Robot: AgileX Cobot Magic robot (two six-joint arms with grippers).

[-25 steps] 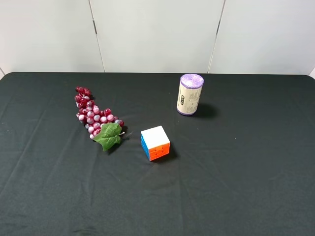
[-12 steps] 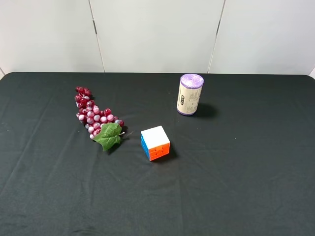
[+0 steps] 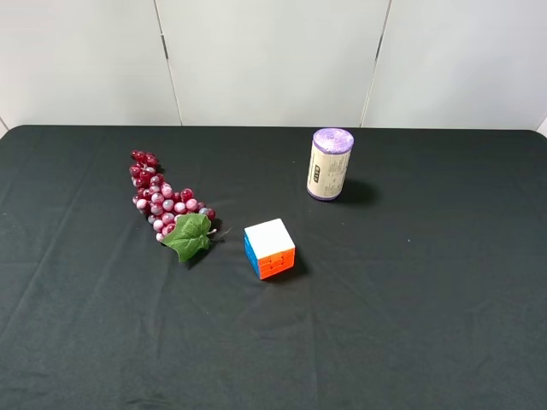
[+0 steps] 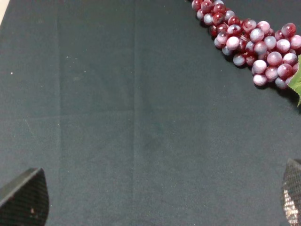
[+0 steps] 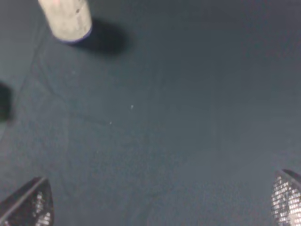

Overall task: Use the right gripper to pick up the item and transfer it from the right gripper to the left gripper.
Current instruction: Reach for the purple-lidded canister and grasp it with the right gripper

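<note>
The item (image 3: 328, 164), a small canister with a cream label and purple ends, stands upright on the black cloth at the back, right of centre. Neither arm shows in the exterior high view. In the right wrist view the item (image 5: 67, 20) stands far off from my right gripper (image 5: 162, 203), whose two fingertips (image 5: 28, 203) are wide apart over bare cloth. My left gripper (image 4: 160, 197) is open too, its fingertips (image 4: 26, 197) spread above the cloth with nothing between them.
A red grape bunch (image 3: 162, 198) with a green leaf (image 3: 190, 236) lies at the left, and shows in the left wrist view as grapes (image 4: 249, 40). A white, orange and blue cube (image 3: 270, 248) sits near the middle. The black table (image 3: 427, 325) ends at a white wall.
</note>
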